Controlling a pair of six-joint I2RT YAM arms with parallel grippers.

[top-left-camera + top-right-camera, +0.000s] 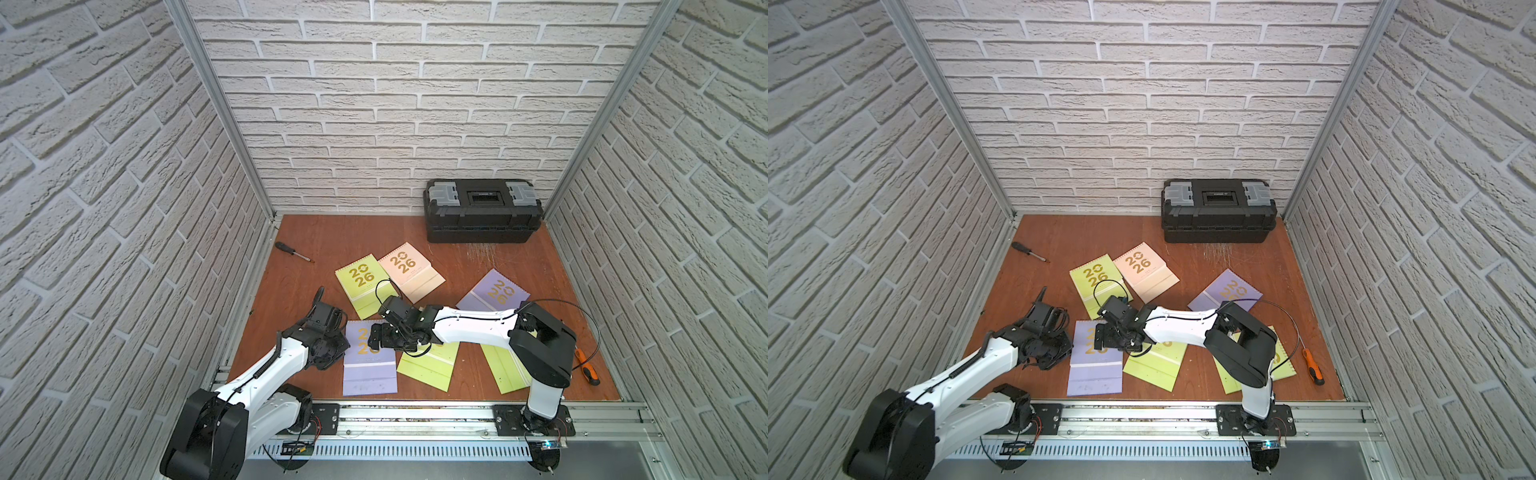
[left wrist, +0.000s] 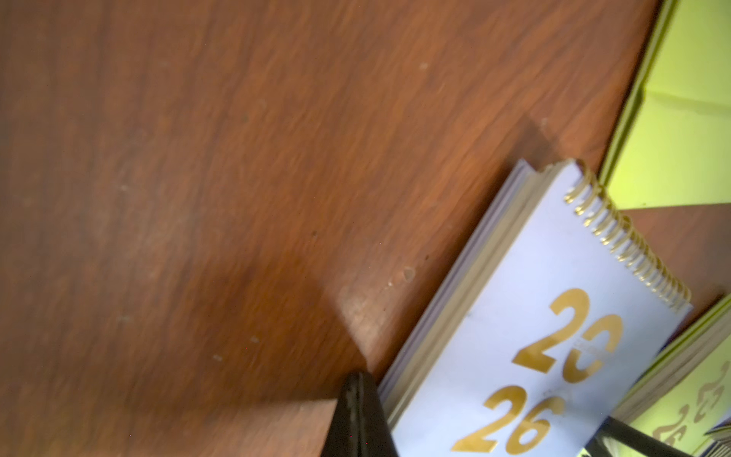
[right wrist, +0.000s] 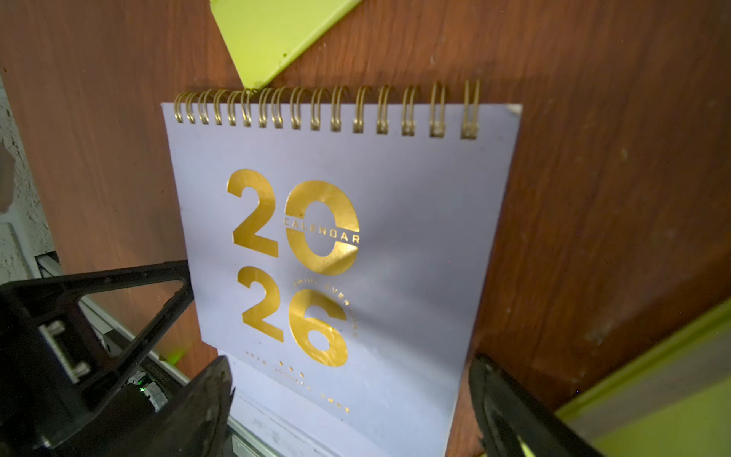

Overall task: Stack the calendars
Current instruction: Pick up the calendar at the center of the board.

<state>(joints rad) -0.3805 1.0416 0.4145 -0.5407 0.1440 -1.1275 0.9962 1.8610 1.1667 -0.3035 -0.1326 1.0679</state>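
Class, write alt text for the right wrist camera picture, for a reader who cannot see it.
A lavender spiral-bound 2026 calendar lies flat on a brown wooden table, between the fingers of the open right pincer. The corner of a lime green calendar sits by its gold spiral.

We read a gold "2026", set as "20" over "26", on the cover of the near lavender calendar (image 3: 395, 245), with "CALENDAR" in small capitals across the zero. The finer gold lines beneath are too blurred for us. The same "2026" stands on the far lime green calendar (image 1: 359, 282), the peach-pink calendar (image 1: 409, 270) and the far lavender calendar (image 1: 484, 297).
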